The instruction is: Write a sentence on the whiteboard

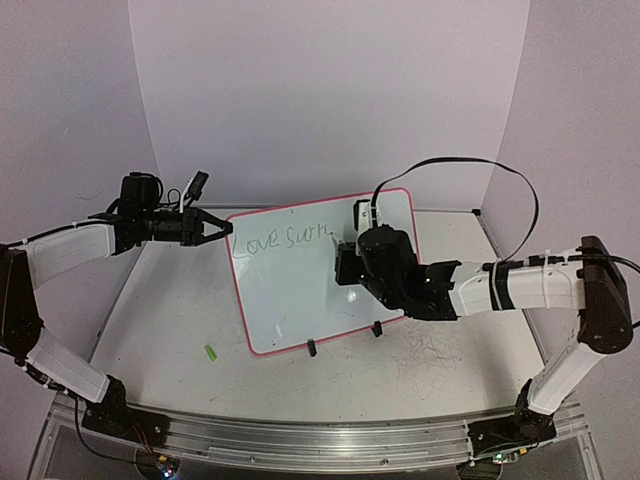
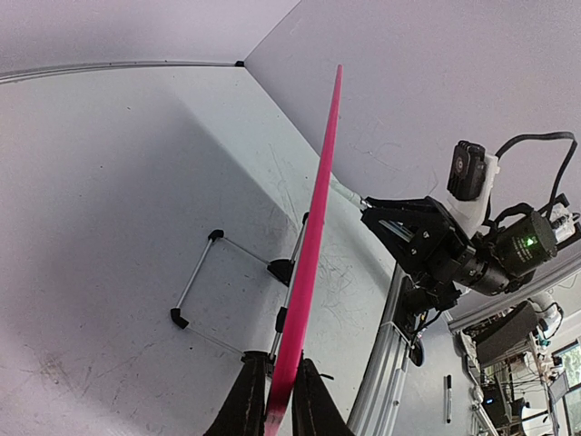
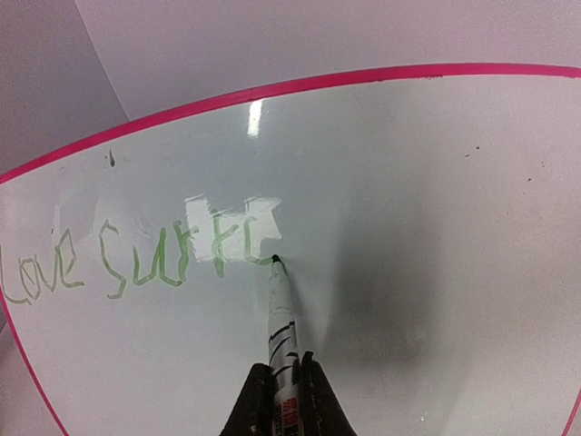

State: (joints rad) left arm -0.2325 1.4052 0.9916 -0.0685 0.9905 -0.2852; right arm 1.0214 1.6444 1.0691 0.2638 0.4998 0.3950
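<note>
Left gripper [image 1: 218, 228], seen from above, is pinching the far left corner of the whiteboard [image 1: 300, 300], which is standing tilted back on its two black clip feet [image 1: 312, 347] at the middle of the table [image 1: 170, 330]. The right gripper [image 1: 347, 262] is reaching in over the board's right half; its fingers are hiding under the wrist in this view, so from above I cannot tell how they are set. The sentence [image 1: 280, 240] is running as one green line along the board's top, and a small green cap [image 1: 211, 352] is lying on the table near the board's left corner. The left wrist camera is looking along the pink rim [image 2: 313, 227] edge-on, and the two fingers [image 2: 245, 404] are pressing on that rim from both sides, steadying the board, with the wire stand [image 2: 213, 282] showing behind it. The right wrist view is showing that gripper's fingers pressed around the marker [image 3: 281, 318], whose tip is touching the board just right of the last green stroke. The lettering is reading "Love Sur" and then some letters washed out by glare. Judging by this, the writing step is under way and unfinished; the next move is calling for light, even pressure and a steady drift to the right while the left arm is bracing the board against tipping.
</note>
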